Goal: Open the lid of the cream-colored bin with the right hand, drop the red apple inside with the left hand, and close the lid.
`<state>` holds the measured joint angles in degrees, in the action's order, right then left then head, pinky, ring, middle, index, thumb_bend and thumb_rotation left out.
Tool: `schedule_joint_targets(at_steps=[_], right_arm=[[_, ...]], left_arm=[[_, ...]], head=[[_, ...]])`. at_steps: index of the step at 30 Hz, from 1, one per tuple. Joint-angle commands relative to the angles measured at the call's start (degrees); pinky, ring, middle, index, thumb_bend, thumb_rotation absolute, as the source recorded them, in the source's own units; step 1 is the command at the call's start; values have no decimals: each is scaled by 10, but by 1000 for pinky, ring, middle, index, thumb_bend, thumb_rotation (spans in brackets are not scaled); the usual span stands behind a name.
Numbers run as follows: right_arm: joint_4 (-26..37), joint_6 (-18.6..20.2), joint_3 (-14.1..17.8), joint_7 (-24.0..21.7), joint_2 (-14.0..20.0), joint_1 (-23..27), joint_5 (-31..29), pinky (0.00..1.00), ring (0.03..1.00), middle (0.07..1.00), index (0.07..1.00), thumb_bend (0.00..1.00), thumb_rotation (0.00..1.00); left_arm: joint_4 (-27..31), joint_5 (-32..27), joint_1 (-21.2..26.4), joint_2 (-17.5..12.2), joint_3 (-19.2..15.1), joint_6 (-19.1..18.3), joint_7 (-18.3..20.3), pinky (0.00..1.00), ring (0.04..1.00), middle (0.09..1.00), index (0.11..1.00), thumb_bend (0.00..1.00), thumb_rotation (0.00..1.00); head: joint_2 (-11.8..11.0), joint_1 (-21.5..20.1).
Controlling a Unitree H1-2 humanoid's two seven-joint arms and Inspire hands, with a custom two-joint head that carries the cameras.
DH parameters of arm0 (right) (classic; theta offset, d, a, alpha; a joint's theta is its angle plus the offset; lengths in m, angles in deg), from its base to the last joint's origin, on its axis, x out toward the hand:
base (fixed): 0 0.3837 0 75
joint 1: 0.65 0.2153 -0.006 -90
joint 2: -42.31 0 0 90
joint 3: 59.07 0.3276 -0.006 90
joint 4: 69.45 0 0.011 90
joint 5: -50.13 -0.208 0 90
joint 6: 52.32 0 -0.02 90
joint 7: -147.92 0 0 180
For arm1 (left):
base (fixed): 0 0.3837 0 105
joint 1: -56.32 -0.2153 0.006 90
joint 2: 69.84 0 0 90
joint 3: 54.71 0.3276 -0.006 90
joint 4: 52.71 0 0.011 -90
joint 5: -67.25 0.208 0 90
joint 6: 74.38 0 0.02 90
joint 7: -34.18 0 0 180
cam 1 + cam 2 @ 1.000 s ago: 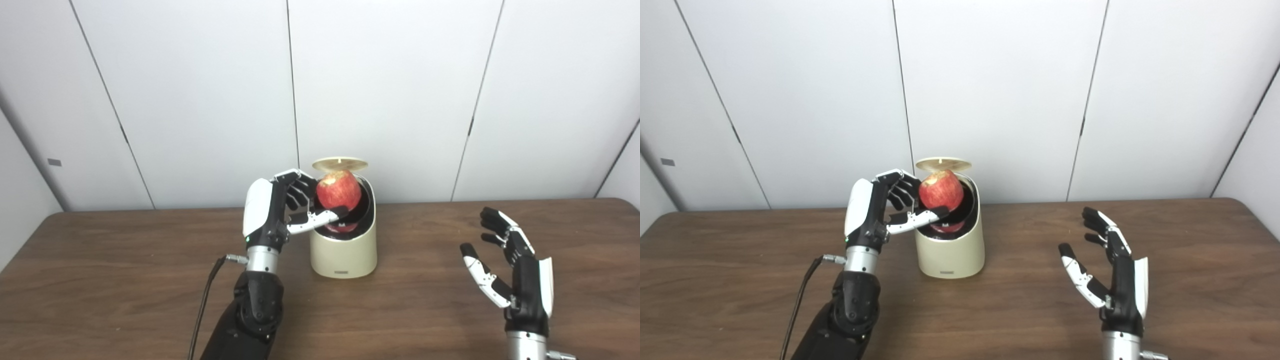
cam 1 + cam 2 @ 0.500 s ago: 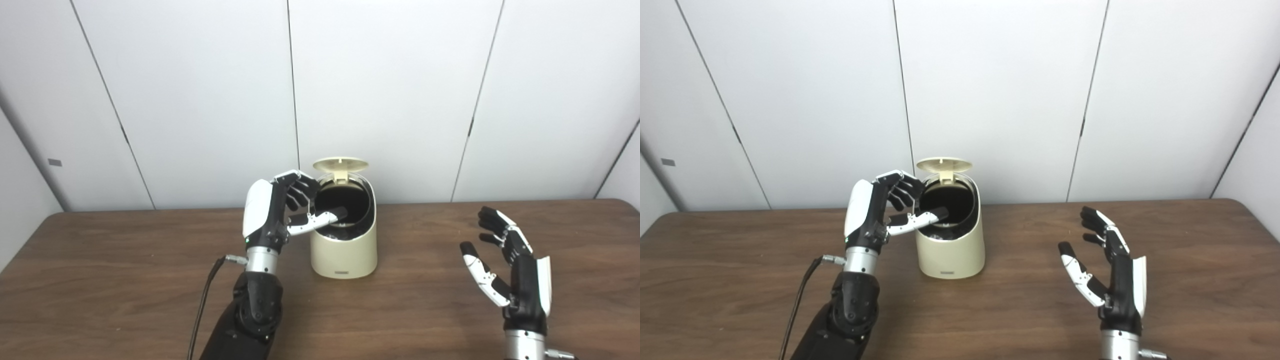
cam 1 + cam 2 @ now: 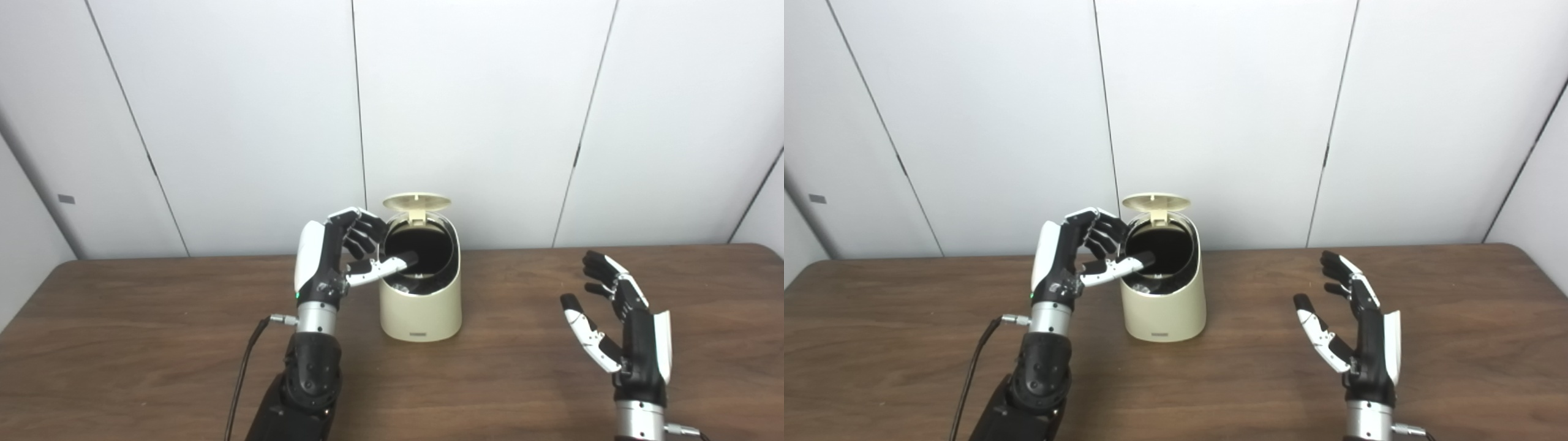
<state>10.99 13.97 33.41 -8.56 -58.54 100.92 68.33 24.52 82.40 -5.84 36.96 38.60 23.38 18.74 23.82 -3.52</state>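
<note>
The cream-colored bin stands at the table's middle back with its round lid tipped up and open. Its dark inside shows no apple; the red apple is out of sight. My left hand hovers at the bin's left rim, open, its thumb reaching over the opening and holding nothing. My right hand is raised above the table well to the right of the bin, open with its fingers spread, touching nothing.
The brown wooden table runs wide to both sides. White wall panels stand close behind the bin. A black cable trails from my left wrist down toward the front edge.
The apple left my left hand and dropped out of sight into the bin. My left hand has since drawn slightly back to the left. The right hand has barely shifted.
</note>
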Motion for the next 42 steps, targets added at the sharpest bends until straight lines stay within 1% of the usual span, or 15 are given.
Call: schedule_joint_targets(at_steps=[1,5,7,9,10,12,13,14,17,23,25,30,33,37,42], right_arm=[[-43,-31,-4,13,-2,-15,8,686,766,772,768,220,334],[-43,-32,-6,15,0,-10,-20,708,772,776,771,233,333],[-33,-32,-11,26,7,-8,-8,727,786,787,778,240,302],[-8,-31,-12,24,9,-8,9,742,800,798,787,253,380],[15,-28,-14,14,12,-7,16,760,817,813,799,278,480],[57,-22,-17,-2,18,-3,32,768,835,836,818,290,549],[81,-14,-19,-14,24,1,35,726,824,840,820,304,581],[97,-8,-20,-23,27,4,36,715,829,849,830,325,626],[154,27,-23,-66,49,23,54,776,875,898,883,361,789],[268,142,-24,-170,94,82,91,904,946,954,948,534,988],[302,188,-24,-204,101,108,94,901,946,956,946,620,998],[347,256,-32,-261,105,158,102,802,937,958,932,589,997],[364,289,-46,-307,119,190,113,793,950,965,944,583,1000],[379,331,-65,-368,136,228,129,836,953,962,940,684,1000],[383,377,-99,-456,172,279,158,840,963,947,935,739,1000]], left_arm=[[58,-72,-1,4,-12,0,41,307,409,478,520,510,4],[132,-141,-41,-15,-21,-10,99,334,417,479,526,500,0],[157,-181,-61,-27,-29,17,127,348,418,478,538,497,0],[168,-203,-73,-35,-38,43,141,377,439,470,526,506,0],[173,-212,-79,-38,-45,55,144,403,473,515,508,495,53],[179,-226,-91,-48,-57,72,152,431,511,557,500,487,83],[183,-235,-98,-56,-62,76,158,470,552,596,580,448,367],[185,-241,-102,-61,-66,78,163,498,580,623,629,416,520],[194,-262,-123,-78,-73,65,181,570,647,685,707,366,685],[189,-253,-157,-100,-69,42,202,655,747,782,786,373,692],[182,-255,-166,-102,-71,39,207,684,759,791,796,391,707],[158,-248,-181,-98,-72,45,212,678,754,784,788,419,703],[148,-251,-197,-92,-70,46,214,658,743,774,775,397,667],[129,-243,-211,-89,-67,55,215,674,741,774,773,405,667],[118,-237,-222,-77,-68,60,208,666,732,774,773,426,849]], head=[[0,1],[-2,2],[-2,3],[-2,3],[-3,1],[-3,0],[-4,-1],[-4,-1],[-5,-2],[-6,-3],[-6,-3],[-12,-4],[-13,-4],[-13,-9],[-8,-11]])
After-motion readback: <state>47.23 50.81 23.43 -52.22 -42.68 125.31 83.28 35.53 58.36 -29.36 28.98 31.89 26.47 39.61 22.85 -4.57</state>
